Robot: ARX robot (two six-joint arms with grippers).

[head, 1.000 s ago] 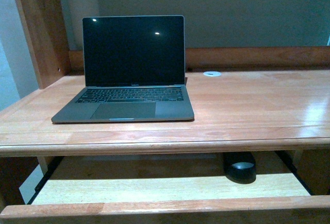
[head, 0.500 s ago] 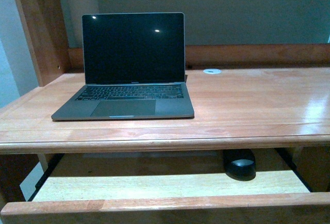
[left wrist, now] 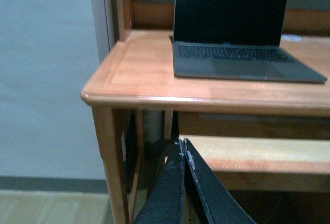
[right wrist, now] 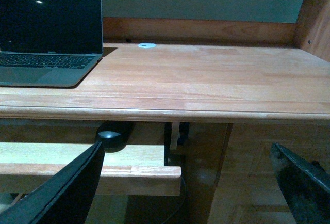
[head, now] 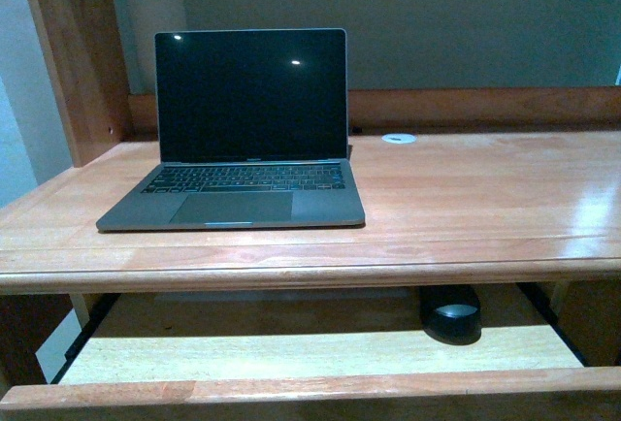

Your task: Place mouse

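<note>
Mouse [head: 449, 312] sits on the tray [head: 291, 351] ahead of my right gripper [right wrist: 186, 147], spread wide and empty; left gripper [left wrist: 181, 146] pinched together, empty.

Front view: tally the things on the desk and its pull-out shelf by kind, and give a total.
laptop: 1
mouse: 1
white disc: 1
Total: 3
</note>
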